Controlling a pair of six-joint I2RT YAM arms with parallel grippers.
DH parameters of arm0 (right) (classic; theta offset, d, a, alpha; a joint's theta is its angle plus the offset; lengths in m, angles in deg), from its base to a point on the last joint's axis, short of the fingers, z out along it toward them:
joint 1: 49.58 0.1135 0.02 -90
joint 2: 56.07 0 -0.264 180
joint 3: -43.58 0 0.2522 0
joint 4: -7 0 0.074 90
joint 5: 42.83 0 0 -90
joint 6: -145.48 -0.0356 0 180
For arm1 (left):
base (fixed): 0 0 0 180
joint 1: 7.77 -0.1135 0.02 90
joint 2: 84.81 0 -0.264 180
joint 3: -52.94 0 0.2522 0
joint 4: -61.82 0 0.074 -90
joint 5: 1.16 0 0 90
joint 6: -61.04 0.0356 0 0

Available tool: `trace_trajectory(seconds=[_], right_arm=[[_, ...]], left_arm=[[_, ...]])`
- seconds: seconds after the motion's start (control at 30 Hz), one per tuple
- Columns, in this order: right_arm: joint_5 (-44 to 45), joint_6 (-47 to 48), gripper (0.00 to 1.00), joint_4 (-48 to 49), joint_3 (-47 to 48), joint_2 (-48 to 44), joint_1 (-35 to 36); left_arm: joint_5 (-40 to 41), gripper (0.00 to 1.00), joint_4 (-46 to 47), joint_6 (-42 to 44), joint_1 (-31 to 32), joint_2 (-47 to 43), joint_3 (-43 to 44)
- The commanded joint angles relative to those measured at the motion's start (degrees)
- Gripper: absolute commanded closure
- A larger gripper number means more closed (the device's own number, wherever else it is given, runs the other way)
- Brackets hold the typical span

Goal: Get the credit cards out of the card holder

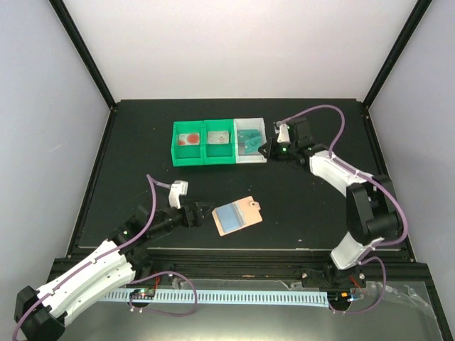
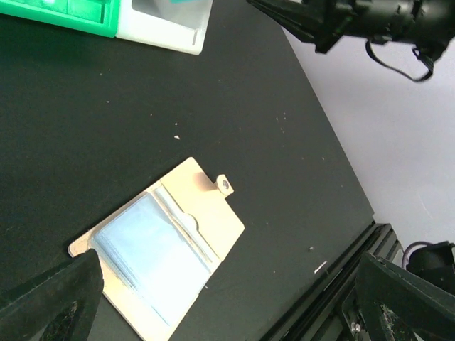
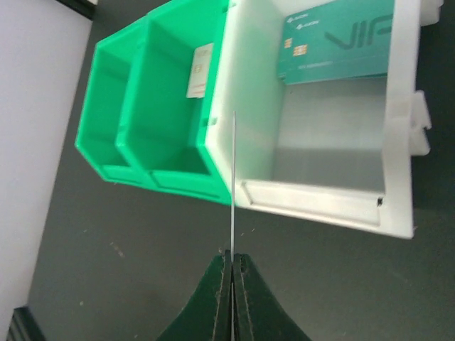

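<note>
Holder (image 1: 237, 214) is lying open and flat on the worktop (image 1: 142, 156), near the front, just beside the left gripper (image 1: 201, 213), whose fingers are standing spread wide around nothing. Its long axis is running left to right, the right end tilting away. The blue panel is facing the left gripper and the snap tab (image 2: 225, 185) is pointing toward the right arm. The right gripper (image 3: 232, 257) is pinching one card (image 3: 233, 185) edge-on. That card is pointing at the wall between the green bins (image 3: 163, 170) and the white bin (image 3: 320, 202), where a teal card (image 3: 338, 39) is lying. The step in hand is probably binning this card, which is calling for a sideways shift over one compartment, then release. Whether more cards are sitting in the holder, I cannot tell.
</note>
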Motion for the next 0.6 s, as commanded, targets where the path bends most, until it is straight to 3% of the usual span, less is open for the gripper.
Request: trace_trajectory(seconds=[0.0,0.57], right_arm=[[2.72,2.60,0.99,-4.22,7.73,5.33,-0.74],[1.92,-0.52,0.99,-6.65,24.91,23.36,-1.43]], left_arm=[[-1.39,0.01,-2.29,2.48,0.35,-0.18,2.16],[-2.29,0.01,-3.30,4.39,0.40,-2.22,1.39]])
